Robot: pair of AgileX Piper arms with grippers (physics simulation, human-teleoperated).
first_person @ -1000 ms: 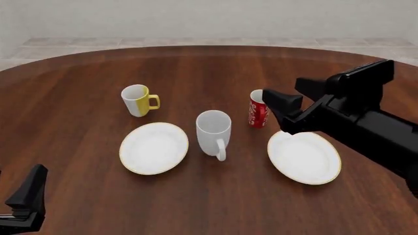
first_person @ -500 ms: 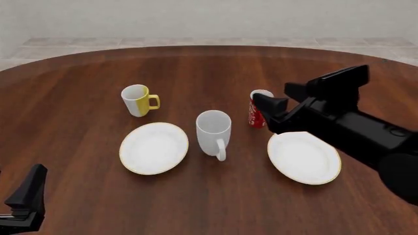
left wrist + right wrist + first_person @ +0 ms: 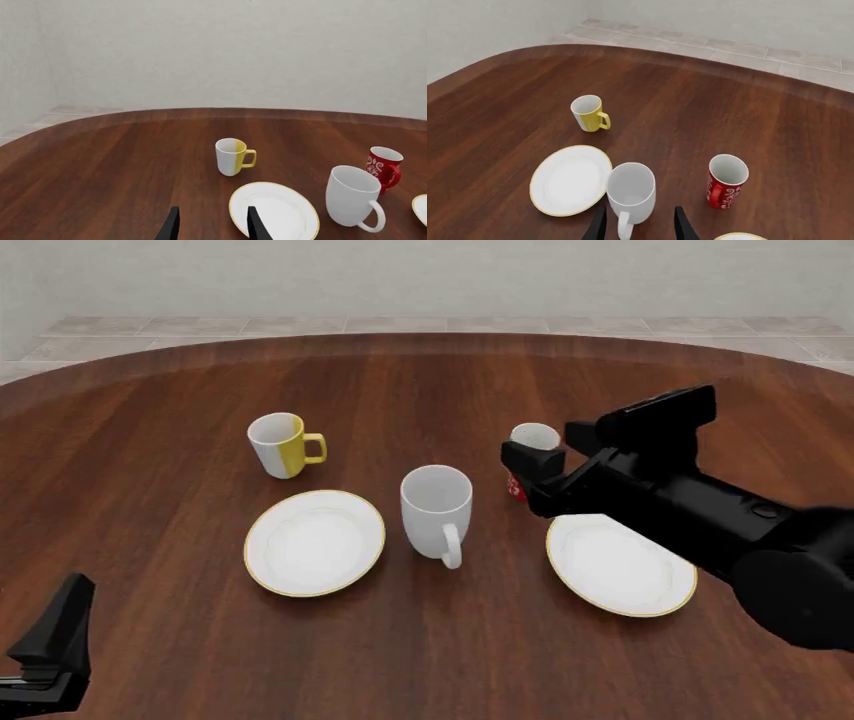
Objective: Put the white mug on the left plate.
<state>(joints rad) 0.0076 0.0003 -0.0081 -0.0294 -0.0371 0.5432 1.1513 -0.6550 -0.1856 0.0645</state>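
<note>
The white mug [image 3: 437, 508] stands upright mid-table, its handle toward the near edge, just right of the left plate [image 3: 315, 542]. My right gripper [image 3: 523, 480] is open and empty, hovering to the mug's right, apart from it. In the right wrist view the mug [image 3: 630, 192] sits ahead between the open fingers [image 3: 599, 226], with the left plate [image 3: 570, 179] beside it. My left gripper [image 3: 54, 640] rests low at the near left, open and empty [image 3: 212, 212]. The left wrist view shows the plate [image 3: 273, 210] and mug [image 3: 352, 197].
A yellow-and-white mug [image 3: 280, 445] stands behind the left plate. A red patterned cup [image 3: 531, 440] is partly hidden behind my right gripper. The right plate [image 3: 621, 565] lies under the right arm. The table's rounded far edge [image 3: 427, 340] meets a tiled floor.
My right arm has moved left and lower toward the white mug and now covers most of the red cup. The left arm and all the crockery have not moved.
</note>
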